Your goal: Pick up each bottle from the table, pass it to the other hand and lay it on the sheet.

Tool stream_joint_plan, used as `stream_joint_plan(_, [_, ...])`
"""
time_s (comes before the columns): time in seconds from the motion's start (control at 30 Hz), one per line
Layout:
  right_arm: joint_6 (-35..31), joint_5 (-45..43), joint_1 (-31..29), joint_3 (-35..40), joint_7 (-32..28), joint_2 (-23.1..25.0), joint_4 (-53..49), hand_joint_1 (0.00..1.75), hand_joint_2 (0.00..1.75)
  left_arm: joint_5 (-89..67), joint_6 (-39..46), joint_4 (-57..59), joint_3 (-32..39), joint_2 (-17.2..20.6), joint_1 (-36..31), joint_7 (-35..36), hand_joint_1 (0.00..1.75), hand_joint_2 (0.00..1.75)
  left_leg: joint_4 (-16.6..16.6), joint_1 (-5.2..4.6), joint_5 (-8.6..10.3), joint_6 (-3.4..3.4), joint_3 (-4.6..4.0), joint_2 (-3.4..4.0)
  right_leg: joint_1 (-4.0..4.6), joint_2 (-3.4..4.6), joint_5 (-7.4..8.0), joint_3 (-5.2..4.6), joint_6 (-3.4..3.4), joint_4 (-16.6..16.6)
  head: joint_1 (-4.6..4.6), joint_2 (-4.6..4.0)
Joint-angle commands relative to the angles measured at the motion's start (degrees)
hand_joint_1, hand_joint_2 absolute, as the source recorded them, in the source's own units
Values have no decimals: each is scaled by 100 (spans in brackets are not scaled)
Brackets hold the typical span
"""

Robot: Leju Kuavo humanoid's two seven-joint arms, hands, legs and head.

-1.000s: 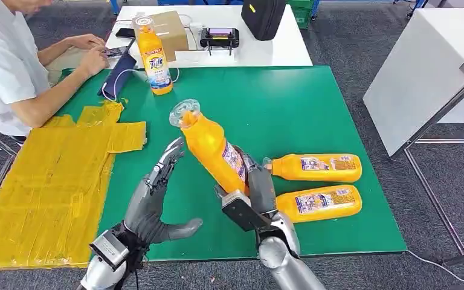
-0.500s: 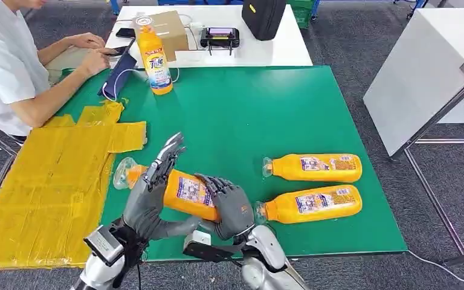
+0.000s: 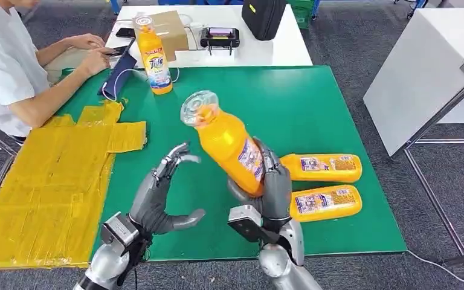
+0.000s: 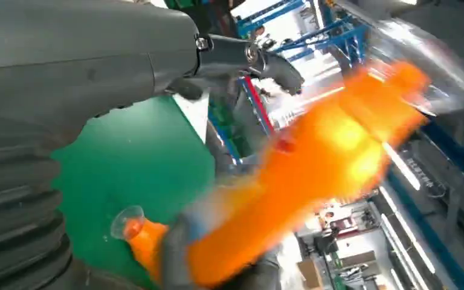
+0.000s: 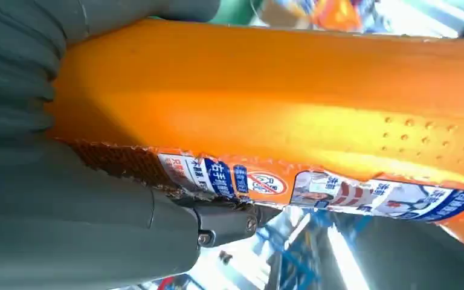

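My right hand [image 3: 270, 192] grips an orange bottle [image 3: 226, 142] by its lower body and holds it tilted above the green mat, clear cap up and to the left. The same bottle [image 5: 290, 115] lies against the right hand's fingers in the right wrist view and is a blurred orange shape [image 4: 314, 175] in the left wrist view. My left hand [image 3: 160, 198] is open, fingers apart, just left of the bottle and not touching it. Two more orange bottles [image 3: 320, 167] [image 3: 325, 203] lie on their sides to the right. A further bottle [image 3: 153, 55] stands upright at the far left. The yellow sheet [image 3: 48, 181] lies on the left.
A person in a white shirt [image 3: 6, 60] sits at the far left with hands near a phone. A white table [image 3: 260, 51] behind the green mat [image 3: 290, 103] carries a cardboard box [image 3: 172, 27], a controller [image 3: 219, 37] and a black bag [image 3: 264, 16]. A white cabinet [image 3: 423, 72] stands on the right.
The bottle swung down low between both hands half a second ago, cap toward the sheet; now my right hand has raised it back up, tilted. My left hand has stayed open beside it.
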Motion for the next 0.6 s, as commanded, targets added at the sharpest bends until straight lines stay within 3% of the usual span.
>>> stream_joint_plan(0.03, [-26, -259, 174, -611, -166, -17, -714, 175, 175, -33, 39, 468, 104, 24, -65, 100, 0, 175, -3, 2, -6, -3, 16, -5, 0, 17, -6, 17, -4, -5, 0, 0])
stream_joint_plan(0.6, [-26, -259, 170, -625, -166, -34, -719, 175, 175, -33, 38, 471, 104, 27, -58, 99, 0, 175, -2, 2, -12, -4, 26, -9, -1, 23, -13, 28, -7, -3, 0, 0])
